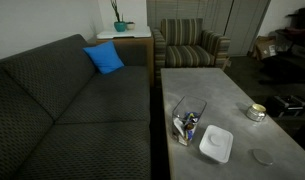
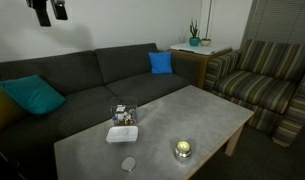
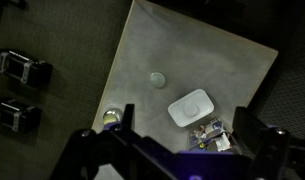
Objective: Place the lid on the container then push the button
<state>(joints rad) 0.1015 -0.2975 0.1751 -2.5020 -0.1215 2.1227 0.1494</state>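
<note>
The white square lid [image 1: 216, 143] lies flat on the grey coffee table [image 1: 222, 85], right beside the clear container [image 1: 188, 120], which is open-topped and holds small colourful items. Both also show in an exterior view, the lid [image 2: 122, 134] in front of the container [image 2: 123, 115]. In the wrist view the lid [image 3: 190, 107] and container [image 3: 214, 133] lie far below, between my fingers. My gripper [image 3: 187, 122] is open and empty, high above the table; it shows at the top of an exterior view [image 2: 47, 10].
A small round metallic object [image 1: 255, 113] [image 2: 182, 150] [image 3: 112, 117] and a flat grey disc [image 1: 262, 157] [image 2: 128, 164] [image 3: 157, 78] also lie on the table. A dark sofa [image 2: 82, 80] with blue cushions runs along the table, and a striped armchair [image 2: 267, 75] stands at its end.
</note>
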